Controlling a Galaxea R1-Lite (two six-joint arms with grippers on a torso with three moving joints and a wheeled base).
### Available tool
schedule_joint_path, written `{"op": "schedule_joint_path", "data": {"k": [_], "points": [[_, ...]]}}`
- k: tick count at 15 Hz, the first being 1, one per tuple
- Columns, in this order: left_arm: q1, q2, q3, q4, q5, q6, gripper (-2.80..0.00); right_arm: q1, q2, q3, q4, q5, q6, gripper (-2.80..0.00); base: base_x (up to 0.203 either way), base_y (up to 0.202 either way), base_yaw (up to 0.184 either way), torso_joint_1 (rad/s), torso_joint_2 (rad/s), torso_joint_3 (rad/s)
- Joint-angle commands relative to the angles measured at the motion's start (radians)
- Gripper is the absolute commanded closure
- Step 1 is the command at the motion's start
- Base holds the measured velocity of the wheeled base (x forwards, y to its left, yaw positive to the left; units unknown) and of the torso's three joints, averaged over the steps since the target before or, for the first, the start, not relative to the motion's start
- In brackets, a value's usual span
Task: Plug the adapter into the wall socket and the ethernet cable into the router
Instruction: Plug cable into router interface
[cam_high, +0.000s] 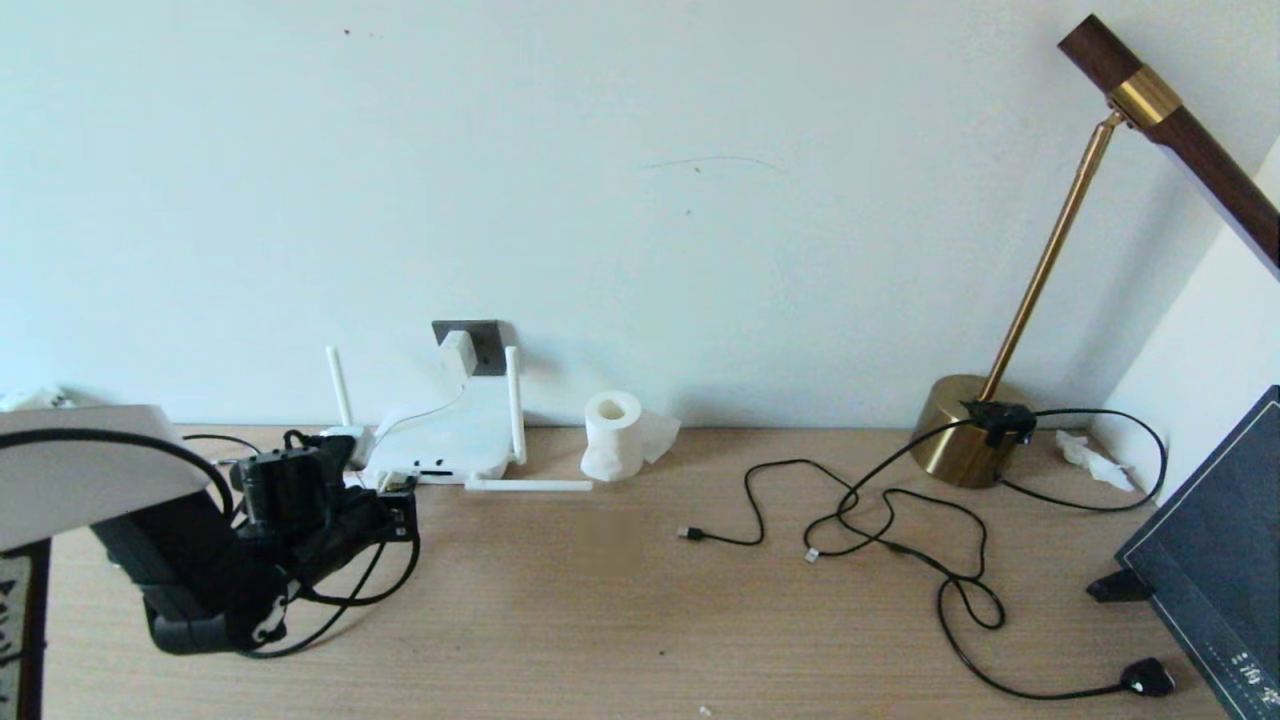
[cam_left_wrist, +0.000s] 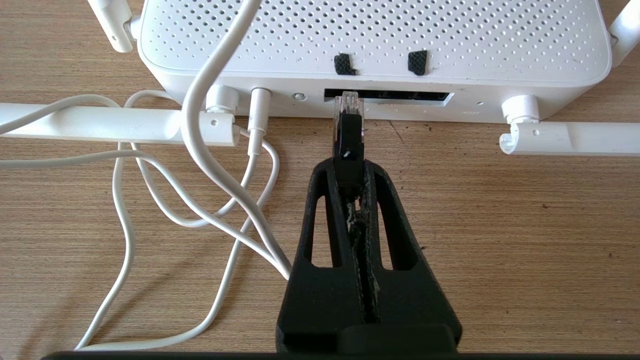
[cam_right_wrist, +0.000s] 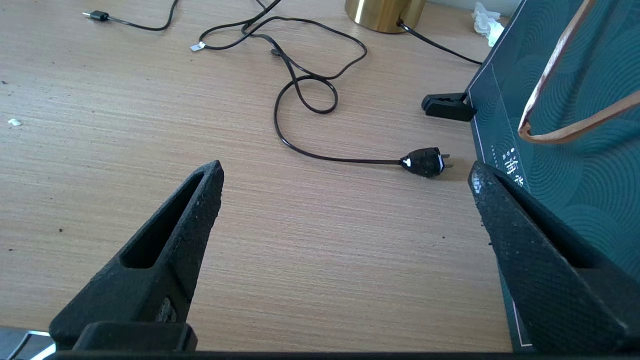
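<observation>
**Plug tip at the port mouth**

While the ethernet cable (cam_left_wrist: 348, 135) is pinched between the closed fingers of the left gripper (cam_left_wrist: 350, 172), its clear plug tip is seen touching or just entering the dark port slot on the router (cam_left_wrist: 375, 40), which lies dead ahead at 12 o'clock. The plug's long axis is lined up with the slot, so a straight push is judged sufficient. The adapter (cam_high: 456, 352) is already seated in the wall socket (cam_high: 487, 345). The right gripper (cam_right_wrist: 345, 200) is held idle with fingers spread wide, well apart at 3 o'clock.
</observation>
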Motion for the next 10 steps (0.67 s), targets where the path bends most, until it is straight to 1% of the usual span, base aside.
{"op": "schedule_joint_path", "data": {"k": [1,10], "points": [[0.001,0.003,0.000,-0.007,0.000,0.001,0.00,0.000,0.001,0.000,0.002,0.000,0.000,-2.80,0.000,0.000,0.000,0.000,0.00,0.000],[0.001,0.003,-0.003,-0.006,0.001,0.001,0.00,0.000,0.002,0.000,0.002,0.000,-0.001,-2.80,0.000,0.000,0.000,0.000,0.00,0.000]]}}
